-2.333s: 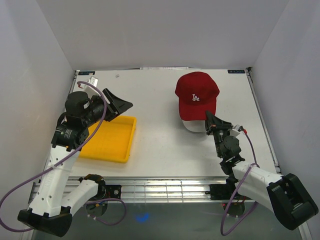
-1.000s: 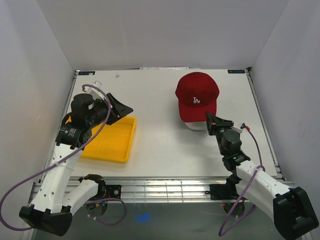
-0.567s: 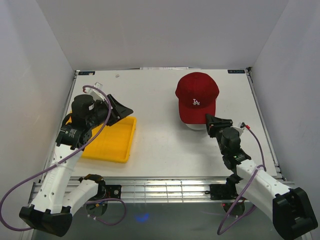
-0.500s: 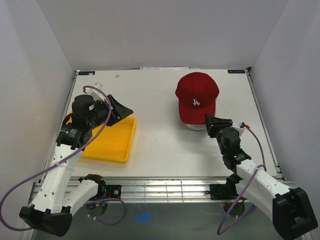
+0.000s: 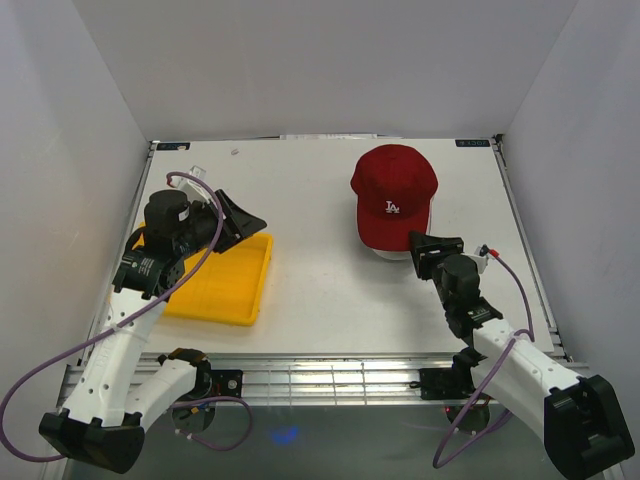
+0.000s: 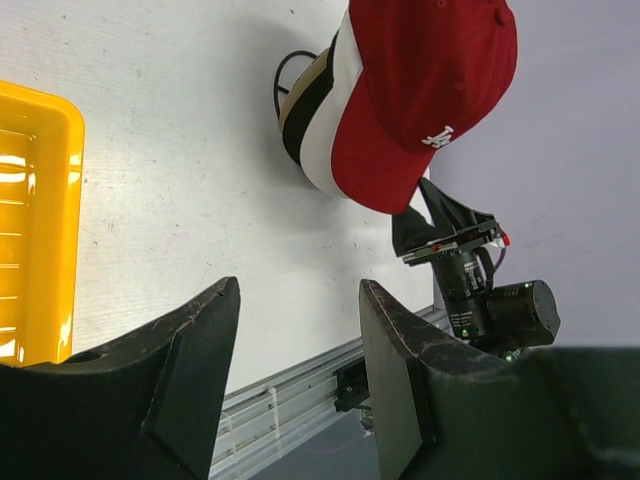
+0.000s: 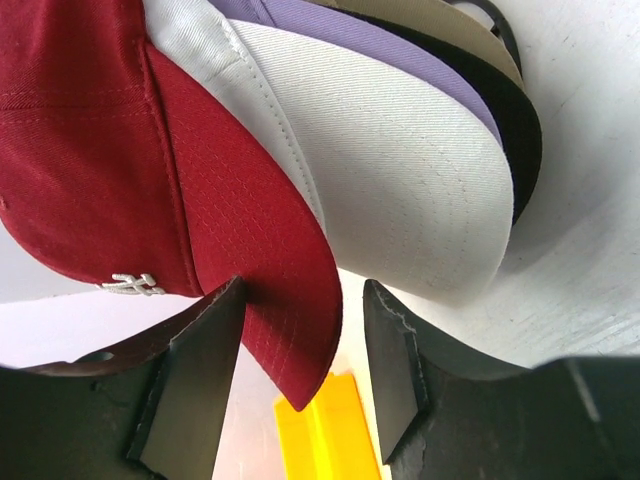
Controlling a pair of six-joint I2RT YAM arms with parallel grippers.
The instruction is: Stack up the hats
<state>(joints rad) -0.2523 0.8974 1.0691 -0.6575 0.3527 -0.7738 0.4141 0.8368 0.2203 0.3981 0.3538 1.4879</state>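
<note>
The right hand [image 5: 434, 243] is standing open astride the red LA cap [image 5: 393, 195] brim, gripping nothing; best backing straight out without snagging it.

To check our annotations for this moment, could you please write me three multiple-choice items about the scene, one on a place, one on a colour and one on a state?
1. Where does the yellow tray lie?
A. on the left of the table
B. at its far right corner
C. against the back wall

2. What colour is the topmost hat?
A. black
B. red
C. tan

3. How do the left fingers stand?
A. shut on a hat
B. apart, nothing between them
C. shut on the tray

Answers: A, it sits by the left arm; B, its red crown bears a white logo; B, only bare table shows between them.
</note>
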